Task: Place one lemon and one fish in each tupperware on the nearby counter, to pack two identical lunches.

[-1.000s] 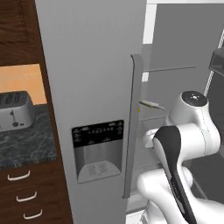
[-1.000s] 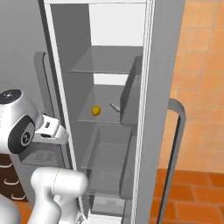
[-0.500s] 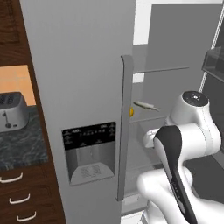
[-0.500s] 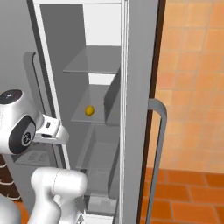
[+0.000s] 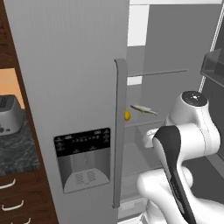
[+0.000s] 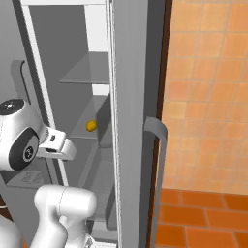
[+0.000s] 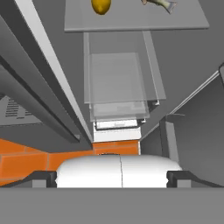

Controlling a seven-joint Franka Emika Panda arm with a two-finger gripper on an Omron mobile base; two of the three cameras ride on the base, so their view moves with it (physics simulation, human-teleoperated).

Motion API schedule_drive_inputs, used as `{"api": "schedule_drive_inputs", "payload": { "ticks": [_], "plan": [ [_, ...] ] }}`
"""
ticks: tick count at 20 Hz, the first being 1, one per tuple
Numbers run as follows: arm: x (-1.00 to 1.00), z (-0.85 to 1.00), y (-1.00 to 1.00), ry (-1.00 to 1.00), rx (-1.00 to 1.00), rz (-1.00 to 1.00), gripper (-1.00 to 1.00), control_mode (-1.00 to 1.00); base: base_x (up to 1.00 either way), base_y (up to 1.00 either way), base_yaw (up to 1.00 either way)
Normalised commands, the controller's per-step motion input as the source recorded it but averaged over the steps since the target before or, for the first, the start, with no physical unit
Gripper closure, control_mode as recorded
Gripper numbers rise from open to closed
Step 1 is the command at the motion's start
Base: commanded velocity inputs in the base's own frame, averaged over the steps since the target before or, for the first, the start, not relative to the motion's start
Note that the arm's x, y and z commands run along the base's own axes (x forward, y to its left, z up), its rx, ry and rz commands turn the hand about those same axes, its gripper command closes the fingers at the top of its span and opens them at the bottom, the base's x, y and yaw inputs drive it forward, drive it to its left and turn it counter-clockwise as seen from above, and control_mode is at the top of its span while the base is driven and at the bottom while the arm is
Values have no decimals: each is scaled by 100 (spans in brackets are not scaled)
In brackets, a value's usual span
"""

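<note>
STEP: fetch first item, nothing packed yet | ITEMS: lemon [image 5: 127, 115] and fish [image 5: 144, 110] on fridge shelf [image 7: 135, 19], 12 o'clock in hand view | CLAW: open, empty | NEXT: reach into fridge, likely lemon.

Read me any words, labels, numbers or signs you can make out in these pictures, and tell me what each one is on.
No text here can be read.
Dispenser panel on the fridge door: a row of small pale marks, too small and blurred to read.
Toaster on the counter: small dots on its front, no legible label.
Lemon, fish and glass shelf: no markings.
</note>
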Motion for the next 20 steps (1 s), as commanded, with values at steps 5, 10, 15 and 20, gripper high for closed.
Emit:
{"api": "schedule_drive_inputs", "payload": {
  "ticks": [5, 10, 15, 20],
  "plan": [
    [0, 0, 0, 0, 0, 0, -100, 100, 21, -13, 0],
    [39, -2, -5, -5, 0, 0, -100, -100, 0, 0, 0],
    [65, 0, -30, -19, 0, 1, -100, -100, 0, 0, 0],
    [24, 0, -17, 0, 0, -1, -100, -100, 0, 0, 0]
  ]
}}
